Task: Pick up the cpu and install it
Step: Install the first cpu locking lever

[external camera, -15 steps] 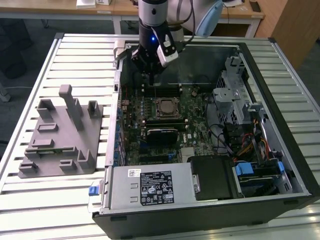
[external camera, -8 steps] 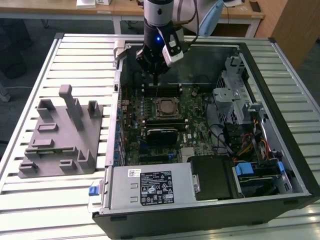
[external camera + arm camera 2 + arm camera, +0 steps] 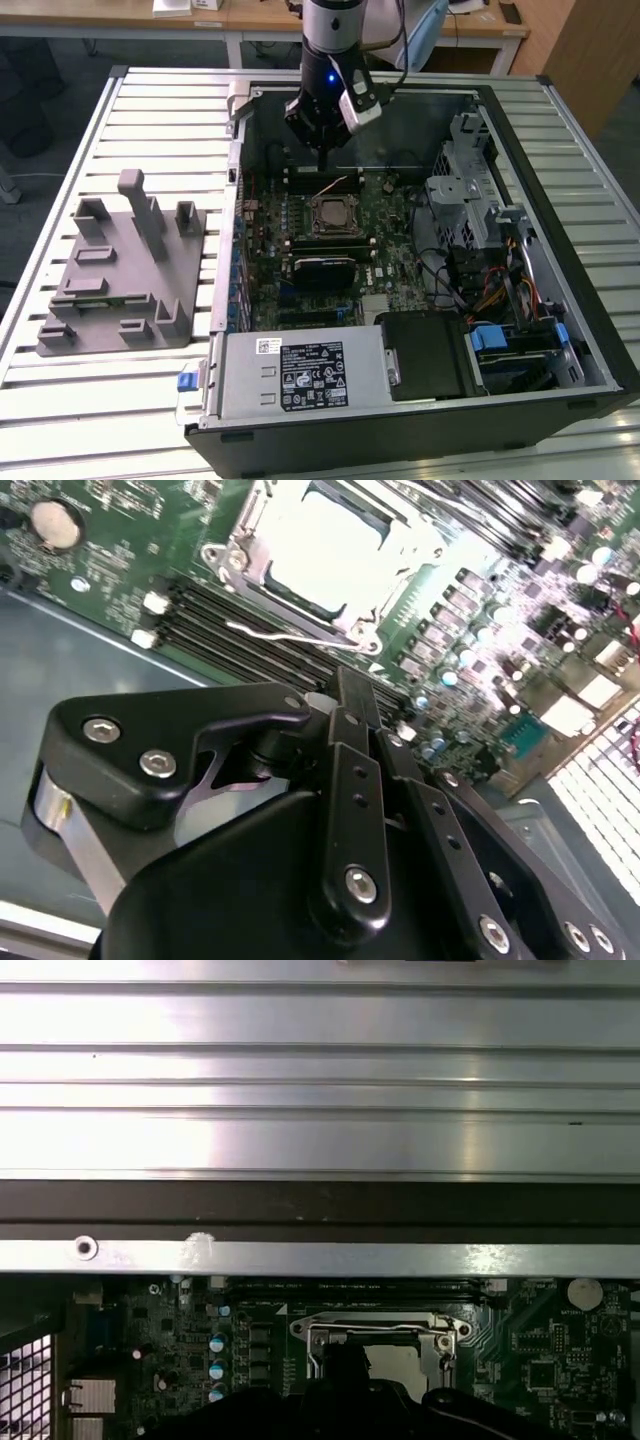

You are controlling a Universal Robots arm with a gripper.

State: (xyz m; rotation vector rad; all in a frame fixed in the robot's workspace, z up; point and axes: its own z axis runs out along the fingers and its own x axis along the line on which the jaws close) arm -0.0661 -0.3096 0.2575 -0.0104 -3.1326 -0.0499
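1. In the exterior view we see the arm reaching down into an open computer case [image 3: 560,200] that lies on a slatted metal table [image 3: 60,120]; the gripper [image 3: 322,152] hangs at the upper centre of the frame, just above the motherboard [image 3: 385,215].
2. The cpu [image 3: 329,213], a pale square plate, sits in the socket [image 3: 331,229] near the middle of the frame, just below the gripper's tip and apart from it.
3. In the second wrist view the black fingers [image 3: 352,742] lie pressed together with no gap between them, and we see nothing held between them.
4. The same view shows the cpu [image 3: 325,545] at the upper centre, bright and framed by the socket's metal bracket, with a thin wire lever [image 3: 290,637] running along the side nearer the gripper.
5. In the first wrist view the cpu [image 3: 385,1360] appears at the lower centre, partly covered by the dark gripper body.
6. At the left of the exterior view a grey holder tray [image 3: 120,270] with upright pegs rests on the table, close beside the case.
7. A power supply [image 3: 300,375] with a white label fills the case's lower part.
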